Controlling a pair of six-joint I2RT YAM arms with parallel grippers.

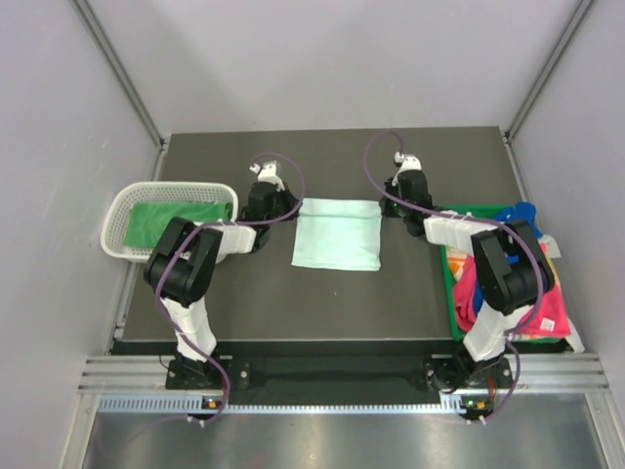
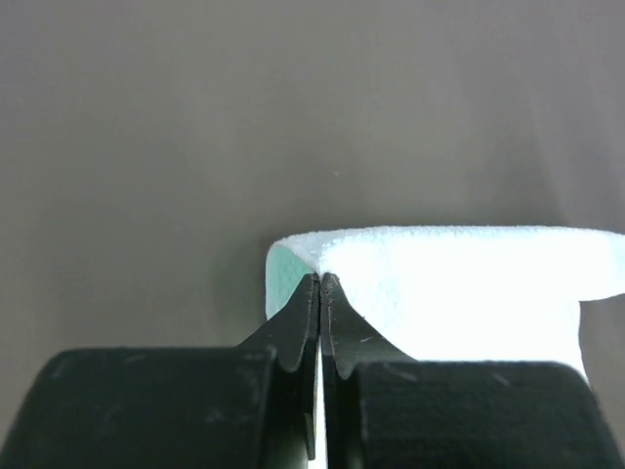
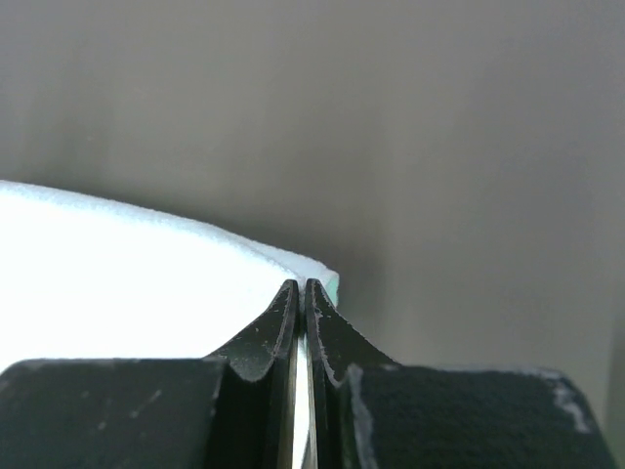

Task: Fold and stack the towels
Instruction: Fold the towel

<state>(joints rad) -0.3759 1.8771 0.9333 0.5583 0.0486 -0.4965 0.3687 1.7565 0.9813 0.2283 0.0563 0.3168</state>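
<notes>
Top external view placed the pale mint towel (image 1: 337, 234) at centre frame, a neat folded rectangle with its far edge raised. The left gripper (image 1: 288, 207) stood at its upper left corner and the right gripper (image 1: 391, 207) at its upper right. Both wrist views showed what that view could not: jaws pressed together, each nipping a towel corner, the cloth's nubbly white pile in close-up.

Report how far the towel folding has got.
Done: a green towel lies folded in the basket. In hand: the mint towel lies mid-table with its far edge raised, the left gripper and right gripper each with jaws shut on a far corner. Left: finishing this fold, stacking it, then the crumpled pink and blue towels in the bin.
</notes>
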